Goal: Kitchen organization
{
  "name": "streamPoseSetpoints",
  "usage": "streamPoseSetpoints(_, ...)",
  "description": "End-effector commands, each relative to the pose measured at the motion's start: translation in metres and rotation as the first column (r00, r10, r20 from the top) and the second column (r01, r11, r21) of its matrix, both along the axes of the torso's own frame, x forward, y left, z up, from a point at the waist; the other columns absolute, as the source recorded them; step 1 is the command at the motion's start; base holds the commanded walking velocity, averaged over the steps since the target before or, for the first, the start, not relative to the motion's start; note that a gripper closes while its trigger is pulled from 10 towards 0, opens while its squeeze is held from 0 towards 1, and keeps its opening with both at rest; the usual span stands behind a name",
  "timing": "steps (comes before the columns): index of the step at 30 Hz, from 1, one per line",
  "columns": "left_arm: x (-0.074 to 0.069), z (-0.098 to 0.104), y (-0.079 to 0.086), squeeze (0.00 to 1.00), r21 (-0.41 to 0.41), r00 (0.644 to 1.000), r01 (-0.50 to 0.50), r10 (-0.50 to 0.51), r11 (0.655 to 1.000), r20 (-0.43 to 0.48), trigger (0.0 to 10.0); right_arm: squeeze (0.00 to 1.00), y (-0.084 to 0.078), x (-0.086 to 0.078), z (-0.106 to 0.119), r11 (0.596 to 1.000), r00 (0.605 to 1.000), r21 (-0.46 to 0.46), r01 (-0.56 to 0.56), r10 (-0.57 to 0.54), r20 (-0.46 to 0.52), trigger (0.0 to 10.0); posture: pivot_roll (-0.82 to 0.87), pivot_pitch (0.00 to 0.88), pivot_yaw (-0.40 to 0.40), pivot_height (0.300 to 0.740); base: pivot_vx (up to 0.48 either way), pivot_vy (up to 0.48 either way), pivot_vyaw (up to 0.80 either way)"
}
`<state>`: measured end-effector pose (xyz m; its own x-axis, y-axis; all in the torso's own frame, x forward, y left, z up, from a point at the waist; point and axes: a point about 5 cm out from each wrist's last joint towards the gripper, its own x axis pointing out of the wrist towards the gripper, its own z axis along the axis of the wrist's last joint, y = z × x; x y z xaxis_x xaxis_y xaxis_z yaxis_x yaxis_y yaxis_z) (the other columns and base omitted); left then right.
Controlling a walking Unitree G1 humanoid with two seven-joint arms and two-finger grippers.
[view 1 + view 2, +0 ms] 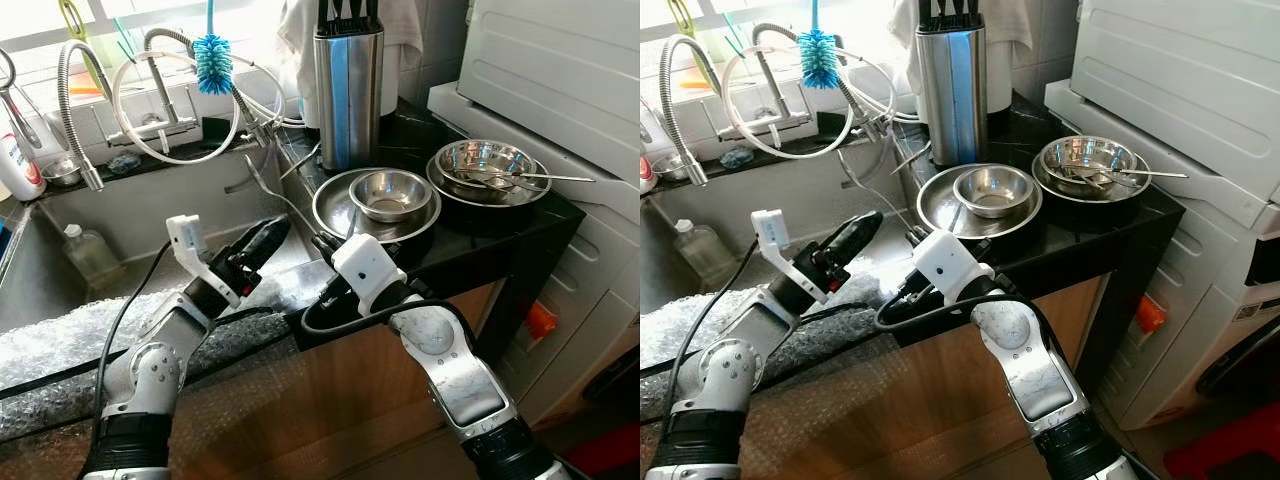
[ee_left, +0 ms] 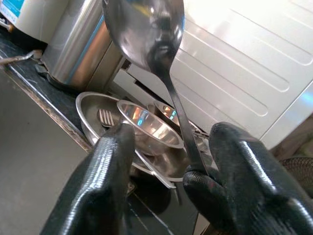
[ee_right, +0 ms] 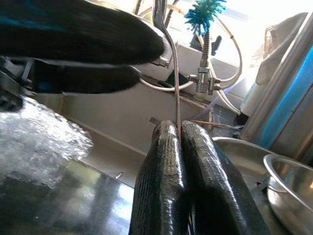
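Left eye view gives you the black counter [image 1: 500,235] with a wide steel plate [image 1: 335,208] holding a small bowl [image 1: 390,193]. Your right gripper [image 3: 177,147] is clenched on a spoon [image 2: 146,34] handle near the sink edge; your left gripper [image 2: 166,161] fingers are spread just short of that handle.

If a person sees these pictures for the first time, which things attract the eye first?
The two black-fingered grippers meet over the sink's edge: the right gripper is shut on the thin handle of a shiny steel spoon, with the open left gripper close beside it. Behind them, stacked steel bowls sit on the black counter, and a blue bottle brush hangs above the tap.
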<state>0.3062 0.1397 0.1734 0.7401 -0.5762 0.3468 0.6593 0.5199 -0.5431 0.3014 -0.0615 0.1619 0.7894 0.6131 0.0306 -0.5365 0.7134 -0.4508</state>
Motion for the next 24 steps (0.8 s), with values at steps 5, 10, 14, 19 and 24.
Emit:
streamPoseSetpoints(5,0.004,0.01,-0.001,0.0,0.017,0.999,-0.013,0.012,1.0,0.035,10.0,0.0,0.009,-0.002,0.001,0.999,0.999,0.005,-0.045,0.045,0.004,10.0,-0.1,0.0,0.122,0.74,0.0,0.0,0.0)
streamPoseSetpoints(10,0.008,0.01,-0.005,0.0,0.021,0.999,-0.039,0.039,0.999,0.028,10.0,0.0,0.013,-0.005,0.0,0.997,0.997,0.001,-0.074,0.074,-0.005,10.0,-0.1,0.0,0.123,0.74,0.0,0.0,0.0)
streamPoseSetpoints(14,0.012,0.009,-0.007,0.0,0.014,0.998,-0.067,0.067,0.998,0.015,10.0,0.0,0.016,-0.007,-0.002,0.996,0.996,-0.002,-0.092,0.092,-0.014,10.0,-0.1,0.0,0.125,0.74,0.0,0.0,0.0)
streamPoseSetpoints(19,0.017,0.009,-0.004,0.0,-0.002,0.993,-0.116,0.116,0.993,0.0,7.6,0.0,0.017,-0.008,-0.002,0.995,0.995,0.001,-0.095,0.095,-0.016,10.0,-0.1,0.0,0.126,0.74,0.0,0.0,0.0)
streamPoseSetpoints(24,0.02,0.01,0.001,0.0,-0.01,0.99,-0.14,0.14,0.99,-0.006,4.9,0.0,0.016,-0.007,-0.002,0.996,0.996,0.001,-0.091,0.091,-0.015,10.0,-0.1,0.0,0.125,0.74,0.0,0.0,0.0)
